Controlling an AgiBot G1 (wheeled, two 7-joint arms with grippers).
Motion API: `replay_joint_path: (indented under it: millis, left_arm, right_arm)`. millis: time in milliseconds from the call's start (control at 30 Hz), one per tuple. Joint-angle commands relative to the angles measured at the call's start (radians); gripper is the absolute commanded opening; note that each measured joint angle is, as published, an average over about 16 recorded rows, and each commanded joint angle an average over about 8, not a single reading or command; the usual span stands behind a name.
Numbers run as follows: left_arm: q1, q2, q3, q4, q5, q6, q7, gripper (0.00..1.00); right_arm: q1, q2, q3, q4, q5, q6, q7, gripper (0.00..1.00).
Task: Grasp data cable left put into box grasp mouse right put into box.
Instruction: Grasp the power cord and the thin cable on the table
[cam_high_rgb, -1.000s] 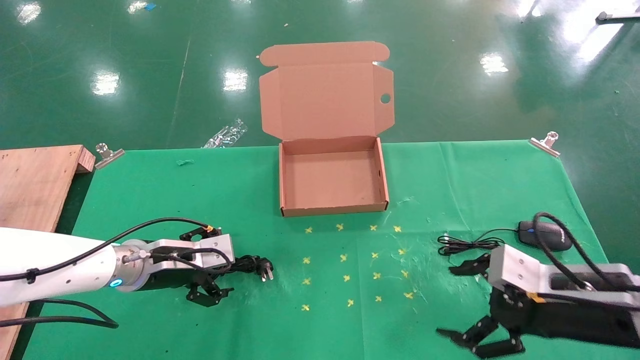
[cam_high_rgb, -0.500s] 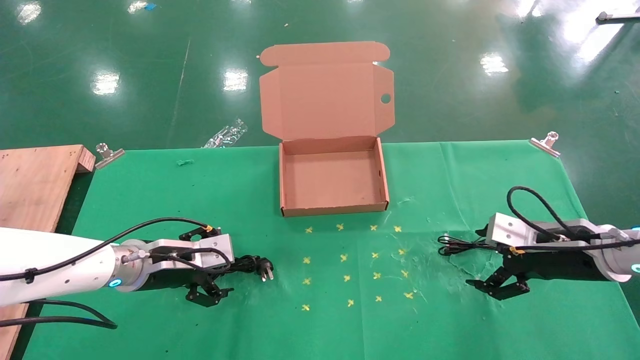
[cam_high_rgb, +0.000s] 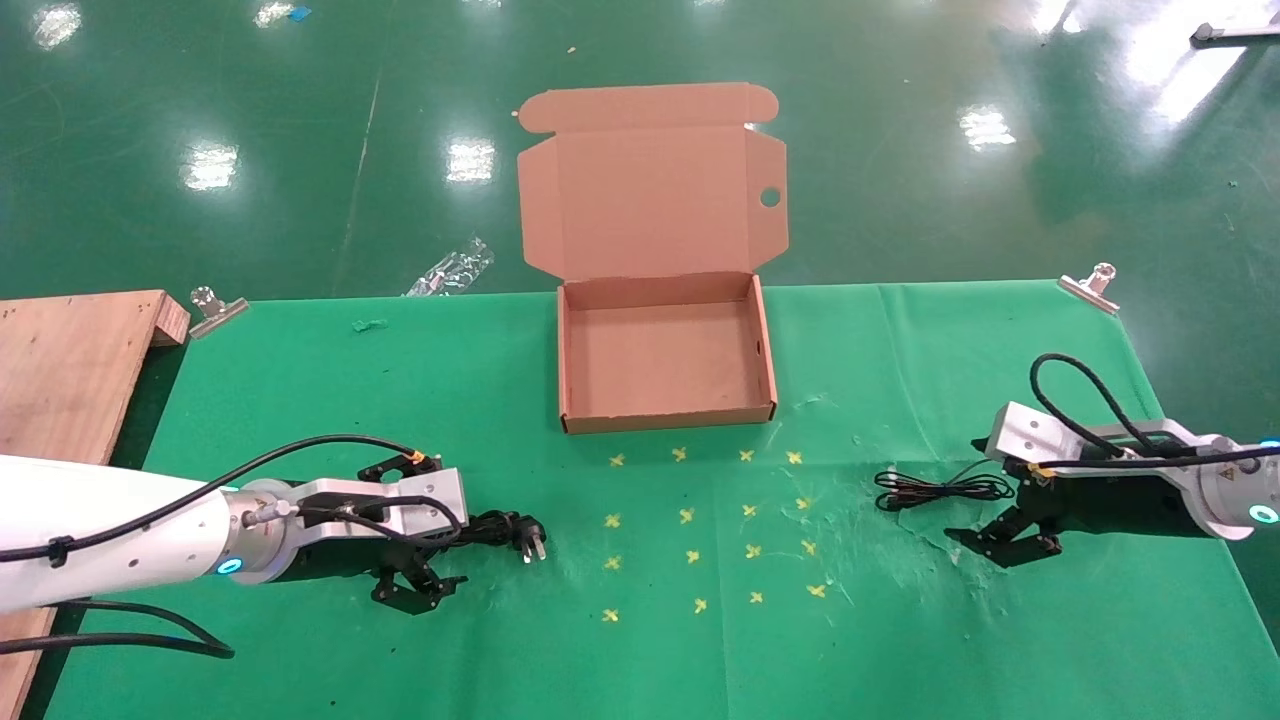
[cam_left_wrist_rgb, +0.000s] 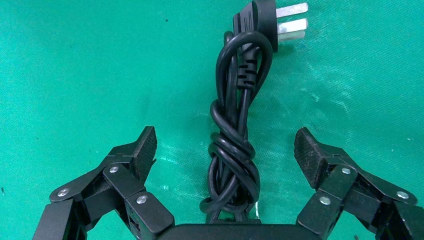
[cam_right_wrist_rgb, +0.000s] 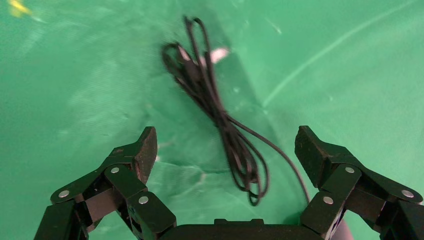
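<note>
Head view: right hand (cam_high_rgb: 1005, 500) has dropped low and pulled back over the mouse, now hidden, wide open, wire (cam_high_rgb: 940, 490) ahead. Left hand (cam_high_rgb: 420, 530) stays open astride the cable (cam_left_wrist_rgb: 237, 135). Box (cam_high_rgb: 665, 415) empty; both grasps pending.

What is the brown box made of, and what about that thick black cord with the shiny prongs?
The box looks like plain brown cardboard, matte, with folded flaps and cut edges. The power cable seems to have a smooth, slightly glossy rubber or plastic jacket, since light glints along its twists. Its plug prongs look like bare silvery metal, flat and shiny.
</note>
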Motion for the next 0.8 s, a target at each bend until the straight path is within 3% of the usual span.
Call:
replay_joint_path:
  millis: [33, 200, 267, 300, 800]
  left_arm:
    - [0.0, 0.0, 0.0, 0.0, 0.0, 0.0, 0.0, 0.63]
    - [0.0, 0.0, 0.0, 0.0, 0.0, 0.0, 0.0, 0.03]
    - [0.0, 0.0, 0.0, 0.0, 0.0, 0.0, 0.0, 0.0]
    - [0.0, 0.0, 0.0, 0.0, 0.0, 0.0, 0.0, 0.0]
    - [0.0, 0.0, 0.0, 0.0, -0.001, 0.0, 0.0, 0.0]
  right_arm:
    - [0.011, -0.016, 0.001, -0.05, -0.001, 0.018, -0.032, 0.94]
    - [0.022, -0.032, -0.003, -0.095, -0.011, 0.039, -0.046, 0.33]
    - [0.022, -0.032, -0.003, -0.093, -0.01, 0.04, -0.044, 0.08]
    - [0.021, -0.031, -0.002, -0.089, -0.01, 0.039, -0.043, 0.01]
    - [0.013, -0.019, -0.001, -0.058, -0.003, 0.025, -0.037, 0.0]
